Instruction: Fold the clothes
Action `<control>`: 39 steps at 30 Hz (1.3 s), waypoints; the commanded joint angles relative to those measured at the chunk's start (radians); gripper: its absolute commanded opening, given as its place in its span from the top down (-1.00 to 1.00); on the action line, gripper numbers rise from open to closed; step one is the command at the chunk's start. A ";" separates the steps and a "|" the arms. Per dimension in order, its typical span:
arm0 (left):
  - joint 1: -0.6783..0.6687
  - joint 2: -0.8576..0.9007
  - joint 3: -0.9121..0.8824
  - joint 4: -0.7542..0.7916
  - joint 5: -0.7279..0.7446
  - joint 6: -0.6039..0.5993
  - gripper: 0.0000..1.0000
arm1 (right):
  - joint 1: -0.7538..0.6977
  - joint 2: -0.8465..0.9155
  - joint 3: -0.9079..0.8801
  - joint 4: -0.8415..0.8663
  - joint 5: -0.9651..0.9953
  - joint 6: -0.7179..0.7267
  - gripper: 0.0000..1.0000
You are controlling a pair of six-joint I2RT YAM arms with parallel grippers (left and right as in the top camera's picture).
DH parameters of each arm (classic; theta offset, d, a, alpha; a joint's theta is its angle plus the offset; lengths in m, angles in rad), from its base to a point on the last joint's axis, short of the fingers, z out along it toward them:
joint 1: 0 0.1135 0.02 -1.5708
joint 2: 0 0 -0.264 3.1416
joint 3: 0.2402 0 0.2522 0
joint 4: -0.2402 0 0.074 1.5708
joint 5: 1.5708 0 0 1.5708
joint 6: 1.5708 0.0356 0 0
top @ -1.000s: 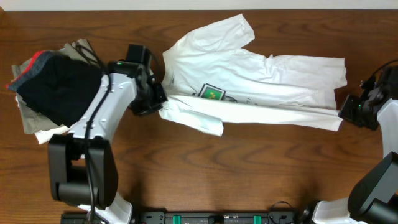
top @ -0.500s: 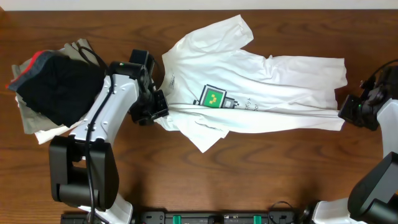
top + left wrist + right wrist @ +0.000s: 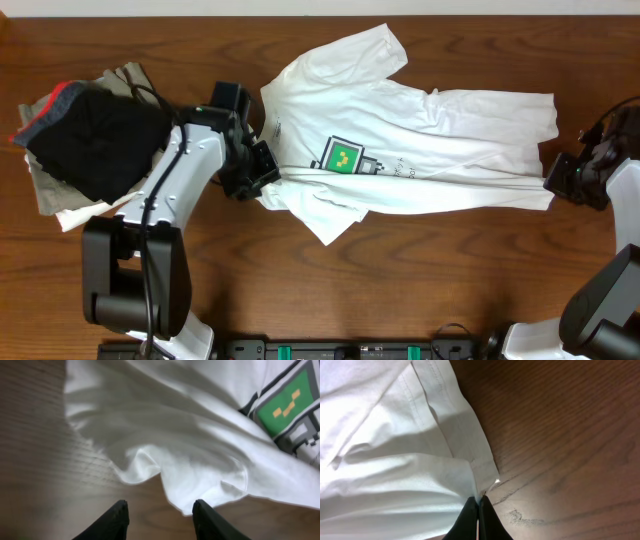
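A white T-shirt [image 3: 420, 150] with a green square print [image 3: 343, 156] lies spread across the middle of the table, its lower part folded up lengthwise. My left gripper [image 3: 262, 172] is open and empty at the shirt's left edge; in the left wrist view [image 3: 159, 510] its fingers stand apart over bare wood just short of the rumpled cloth [image 3: 165, 455]. My right gripper [image 3: 552, 182] is shut on the shirt's hem corner at the right end; the right wrist view [image 3: 478, 502] shows the cloth [image 3: 420, 470] pinched between the closed fingers.
A pile of other clothes, black [image 3: 95, 140] on top with grey and beige beneath, sits at the far left. Bare wooden table [image 3: 400, 280] runs in front of the shirt.
The shirt's lower flap has opened out near the left, uncovering the green print. My left gripper let go of the cloth and shifted slightly right. The right gripper stayed put.
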 commanded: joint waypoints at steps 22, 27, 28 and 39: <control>-0.060 0.014 -0.138 0.254 0.004 -0.089 0.00 | -0.005 0.007 0.000 0.006 0.003 0.014 0.97; -0.060 0.037 -0.139 0.269 0.004 -0.093 0.01 | -0.005 0.007 0.000 0.004 0.003 0.014 0.97; -0.060 0.037 -0.139 0.273 0.004 -0.092 0.02 | -0.005 0.007 0.000 0.003 0.003 0.014 0.98; -0.060 0.036 -0.139 0.291 0.021 -0.082 0.88 | -0.005 0.007 0.000 0.003 0.002 0.014 0.98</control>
